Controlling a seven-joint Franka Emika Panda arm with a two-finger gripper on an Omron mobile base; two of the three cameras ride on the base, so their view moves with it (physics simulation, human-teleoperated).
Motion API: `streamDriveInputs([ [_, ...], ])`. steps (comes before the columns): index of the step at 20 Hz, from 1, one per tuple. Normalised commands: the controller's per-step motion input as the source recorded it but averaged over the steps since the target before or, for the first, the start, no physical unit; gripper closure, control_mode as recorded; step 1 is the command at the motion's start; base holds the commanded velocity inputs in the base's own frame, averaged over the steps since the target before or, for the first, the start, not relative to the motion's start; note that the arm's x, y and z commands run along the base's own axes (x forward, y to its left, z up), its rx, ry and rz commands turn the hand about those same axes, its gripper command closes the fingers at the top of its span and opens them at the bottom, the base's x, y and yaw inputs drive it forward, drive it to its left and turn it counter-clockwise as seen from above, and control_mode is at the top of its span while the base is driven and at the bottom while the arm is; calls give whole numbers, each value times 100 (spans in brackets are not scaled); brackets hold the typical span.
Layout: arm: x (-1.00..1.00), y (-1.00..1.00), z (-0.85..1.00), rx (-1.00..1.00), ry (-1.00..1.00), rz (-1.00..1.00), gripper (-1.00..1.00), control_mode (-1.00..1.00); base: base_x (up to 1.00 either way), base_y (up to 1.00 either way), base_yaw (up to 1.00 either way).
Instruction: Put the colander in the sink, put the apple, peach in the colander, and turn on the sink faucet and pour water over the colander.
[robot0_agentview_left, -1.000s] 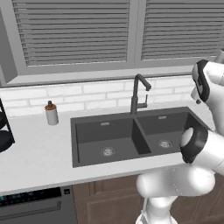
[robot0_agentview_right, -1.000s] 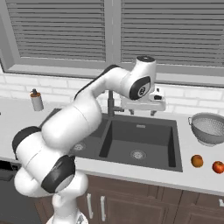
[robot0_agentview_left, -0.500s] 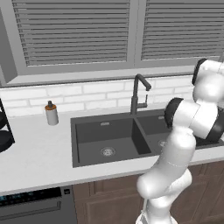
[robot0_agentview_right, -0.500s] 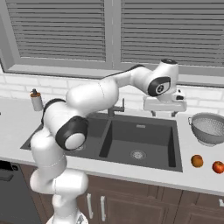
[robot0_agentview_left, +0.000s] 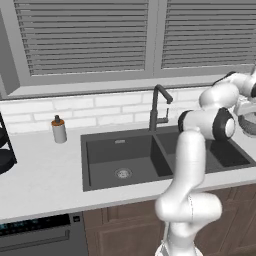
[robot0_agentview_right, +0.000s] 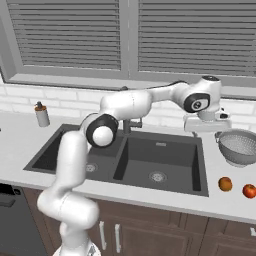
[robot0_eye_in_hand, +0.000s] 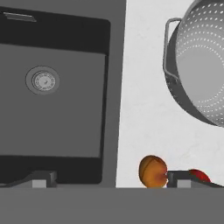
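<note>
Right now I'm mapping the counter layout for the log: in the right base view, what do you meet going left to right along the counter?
Small bottle → sink → colander, with the peach and then the apple in front of it.

Counter (robot0_agentview_right: 220, 202) with colander (robot0_agentview_right: 239, 147), peach (robot0_agentview_right: 225, 184), apple (robot0_agentview_right: 249, 190)

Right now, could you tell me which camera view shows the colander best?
The right base view: the whole colander sits on the counter right of the sink. The hand view shows it close, handle and perforations plain, but cropped. The left base view catches only part at its right edge, behind the arm.
</note>
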Motion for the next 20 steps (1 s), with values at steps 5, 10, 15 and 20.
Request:
streamDriveInputs([
  [5,47,-61,-17,0,8,1,-100,-100,0,0,0],
  [10,38,-42,-10,0,6,3,-100,-100,0,0,0],
  [15,13,-22,-26,0,4,7,-100,-100,0,0,0],
  [20,3,-11,-33,0,0,9,-100,-100,0,0,0],
])
